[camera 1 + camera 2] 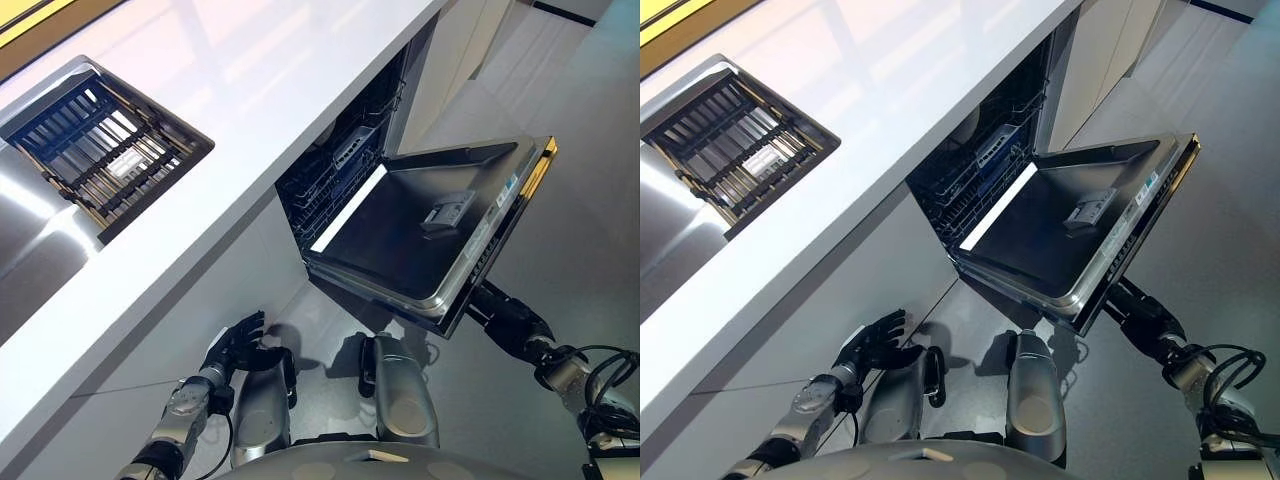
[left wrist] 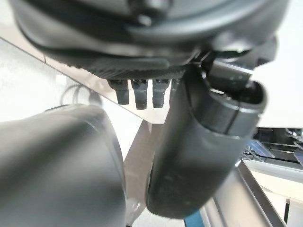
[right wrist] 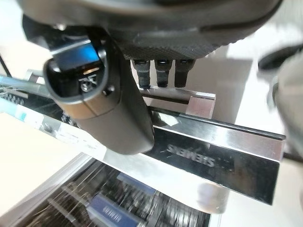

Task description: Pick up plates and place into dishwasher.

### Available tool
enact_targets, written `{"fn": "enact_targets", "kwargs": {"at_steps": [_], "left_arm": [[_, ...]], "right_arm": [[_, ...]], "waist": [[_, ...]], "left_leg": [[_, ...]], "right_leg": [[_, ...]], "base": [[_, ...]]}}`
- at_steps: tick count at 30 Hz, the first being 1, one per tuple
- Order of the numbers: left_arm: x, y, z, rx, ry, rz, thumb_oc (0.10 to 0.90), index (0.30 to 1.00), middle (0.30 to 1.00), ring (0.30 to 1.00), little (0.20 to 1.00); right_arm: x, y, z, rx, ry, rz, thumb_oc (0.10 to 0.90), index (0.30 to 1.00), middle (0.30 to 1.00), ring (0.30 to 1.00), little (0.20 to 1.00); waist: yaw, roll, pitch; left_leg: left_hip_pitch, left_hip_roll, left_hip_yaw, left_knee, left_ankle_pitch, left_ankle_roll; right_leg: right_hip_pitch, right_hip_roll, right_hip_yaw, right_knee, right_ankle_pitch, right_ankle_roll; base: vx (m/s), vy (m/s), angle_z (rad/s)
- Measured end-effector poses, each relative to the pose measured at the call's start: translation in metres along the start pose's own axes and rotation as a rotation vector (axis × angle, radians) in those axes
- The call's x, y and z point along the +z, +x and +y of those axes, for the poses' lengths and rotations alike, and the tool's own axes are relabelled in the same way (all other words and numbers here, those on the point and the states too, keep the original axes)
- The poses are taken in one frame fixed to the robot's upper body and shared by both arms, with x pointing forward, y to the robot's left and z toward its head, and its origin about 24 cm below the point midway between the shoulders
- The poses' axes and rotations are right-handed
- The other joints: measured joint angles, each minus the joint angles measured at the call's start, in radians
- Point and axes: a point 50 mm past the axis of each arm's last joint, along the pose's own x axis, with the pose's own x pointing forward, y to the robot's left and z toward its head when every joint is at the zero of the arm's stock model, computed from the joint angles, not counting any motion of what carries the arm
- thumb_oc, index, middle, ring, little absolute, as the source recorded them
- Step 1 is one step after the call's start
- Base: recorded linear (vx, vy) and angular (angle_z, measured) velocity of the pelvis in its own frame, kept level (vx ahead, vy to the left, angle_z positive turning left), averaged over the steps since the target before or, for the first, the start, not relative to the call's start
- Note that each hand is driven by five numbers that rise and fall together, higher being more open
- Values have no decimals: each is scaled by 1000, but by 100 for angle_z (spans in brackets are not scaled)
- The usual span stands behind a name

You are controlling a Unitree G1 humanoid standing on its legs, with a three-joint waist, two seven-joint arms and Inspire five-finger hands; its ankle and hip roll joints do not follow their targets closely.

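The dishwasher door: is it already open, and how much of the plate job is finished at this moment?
Done: the dishwasher door is open, partly lowered, showing the rack inside. In hand: the right hand reaches at the door's top edge; the left hand hangs open, holding nothing. Left: no plate is picked up, though one is visibly loaded; the sink rack sits in the counter.

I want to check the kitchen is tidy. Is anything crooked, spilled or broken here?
Nothing looks spilled or broken. The dishwasher door hangs partly open, with the right hand at its handle edge. The dishwasher rack sits inside, the sink rack lies straight, and the countertop looks clean. The left hand hangs low by the cabinet.
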Motion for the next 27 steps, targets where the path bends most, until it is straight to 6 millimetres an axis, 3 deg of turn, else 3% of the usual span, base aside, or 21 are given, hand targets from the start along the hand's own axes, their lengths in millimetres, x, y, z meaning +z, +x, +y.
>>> {"fn": "enact_targets", "kwargs": {"at_steps": [3, 6, 9, 10, 12, 13, 14, 15, 16, 18, 22, 27], "left_arm": [[-1, 0, 0, -5, 2, 4, 800, 900, 900, 900, 900], [0, 0, 1, -10, 7, 4, 800, 900, 900, 900, 900], [3, 1, 2, -14, 13, -3, 800, 900, 900, 900, 900], [3, 1, 1, -18, 16, -4, 800, 900, 900, 900, 900], [2, 1, -1, -30, 24, 2, 800, 900, 900, 900, 900], [0, 1, -4, -38, 25, 7, 800, 900, 900, 900, 900], [-3, -1, -4, -40, 27, 15, 800, 900, 900, 900, 900], [1, 1, -3, -39, 33, 6, 800, 900, 900, 900, 900], [3, 3, -6, -48, 33, -2, 800, 900, 900, 900, 900], [2, 2, -6, -47, 32, 0, 800, 900, 900, 900, 900], [3, 3, -7, -51, 29, -5, 800, 900, 900, 900, 900], [3, 3, -6, -48, 31, -3, 800, 900, 900, 900, 900]], "right_arm": [[0, 2, 10, 104, 93, -18, 800, 900, 900, 900, 900], [-2, 11, 35, 249, 189, -57, 800, 900, 900, 900, 900], [-6, 20, 68, 403, 309, -124, 800, 900, 900, 900, 900], [-6, 24, 78, 445, 346, -143, 800, 900, 900, 900, 900], [-4, 34, 109, 570, 440, -189, 800, 900, 900, 900, 900], [4, 35, 134, 708, 487, -234, 800, 900, 900, 900, 900], [13, 34, 152, 812, 511, -270, 800, 900, 900, 900, 900], [26, 31, 176, 948, 541, -324, 800, 900, 900, 900, 900], [47, 29, 203, 1085, 533, -375, 800, 900, 900, 900, 900], [69, 29, 233, 1192, 538, -433, 800, 900, 900, 900, 900], [86, 27, 247, 1242, 533, -468, 800, 900, 900, 900, 900], [78, 38, 229, 1148, 567, -460, 800, 900, 900, 900, 900]], "waist": [[10, -1, 0], [19, -1, 0], [40, -1, 0], [44, -1, 0], [58, 5, 0], [69, 22, -6], [77, 30, -4], [83, 18, -10], [81, 20, -8], [95, 29, -11], [129, 28, -12], [126, 27, -12]], "left_leg": [[0, 7, -13, 1, 3, -5], [1, 6, -48, -20, 19, -14], [3, -1, -64, -53, 29, 3], [-1, -10, -57, -14, 22, 13], [3, -37, 11, 96, -11, 55], [22, -53, 39, 88, -32, 77], [28, -60, 29, 55, -59, 68], [19, -86, 23, 51, -50, 72], [18, -101, 22, 51, -41, 74], [25, -95, 31, 42, -22, 68], [26, -97, 34, 36, -12, 76], [27, -98, 44, 39, -16, 81]], "right_leg": [[2, -3, -28, -1, 3, -5], [9, 0, -56, -15, 5, -1], [11, -5, -79, -37, 6, 0], [15, -17, -94, -39, 6, 0], [35, -36, -125, -37, 8, -3], [33, -32, -134, -30, 8, -2], [25, -19, -115, 5, 2, 11], [23, -20, -42, 69, -11, 14], [46, -17, -1, 59, -68, 1], [56, -19, -2, 56, -72, -5], [69, -20, 5, 55, -73, -2], [70, -22, 13, 53, -71, 4]], "base": [[34, -21, -12], [27, -6, -5], [37, 22, 16], [31, 28, 24], [28, 28, 12], [33, 31, 5], [41, 36, 28], [39, 30, 59], [38, 35, 68], [29, 35, 51], [6, 18, 22], [-15, 13, -1]]}}
